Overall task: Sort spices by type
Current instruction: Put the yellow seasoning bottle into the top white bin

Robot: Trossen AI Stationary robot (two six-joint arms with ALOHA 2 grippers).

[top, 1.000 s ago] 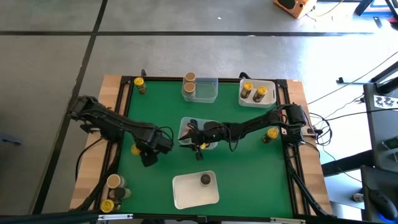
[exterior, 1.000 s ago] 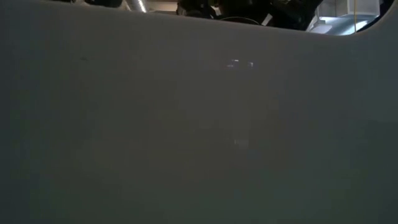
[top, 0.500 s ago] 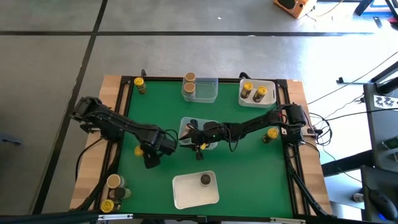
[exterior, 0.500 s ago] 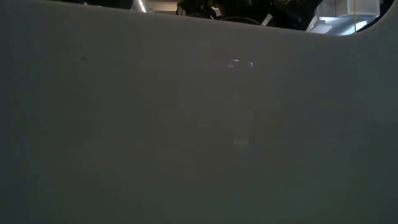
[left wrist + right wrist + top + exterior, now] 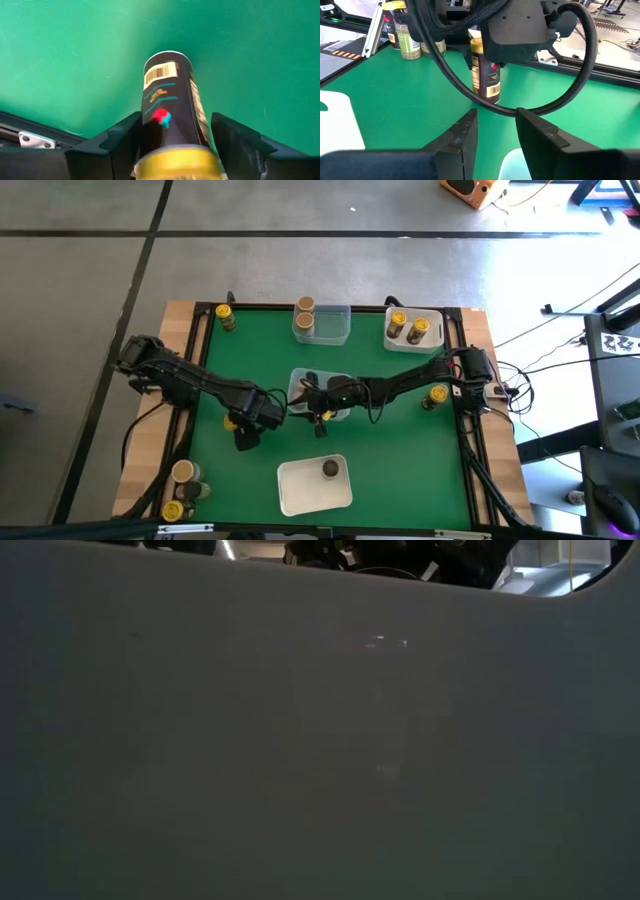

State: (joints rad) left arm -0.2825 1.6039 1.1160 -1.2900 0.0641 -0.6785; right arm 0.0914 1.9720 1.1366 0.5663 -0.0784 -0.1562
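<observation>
A spice jar with a gold lid and dark label (image 5: 167, 105) stands on the green mat (image 5: 380, 450) left of centre, also seen in the right wrist view (image 5: 486, 75). My left gripper (image 5: 238, 427) points down over it, open, one finger (image 5: 122, 142) on each side just under the lid. My right gripper (image 5: 496, 135) hovers level above the central clear tray (image 5: 298, 383), open, with nothing between its fingers. A dark-topped jar (image 5: 330, 469) sits in the near white tray (image 5: 300, 498). Two yellow-topped jars (image 5: 408, 328) stand in the far right tray. My left gripper's fingers come from above and stand close on both sides of the jar's upper body (image 5: 150, 135), just below the gold lid. I cannot tell whether they touch it. The jar stands with its base on the mat (image 5: 490, 100).
A tan-topped jar (image 5: 304, 307) stands in the far clear tray (image 5: 337, 326). Single jars stand at the far left corner (image 5: 226, 316) and by the right edge (image 5: 437, 395), others at the near left corner (image 5: 182, 473). A grey surface fills the low view.
My left gripper has shifted a little toward the table's right edge. The gold lid beneath it now shows a little farther right than before.
</observation>
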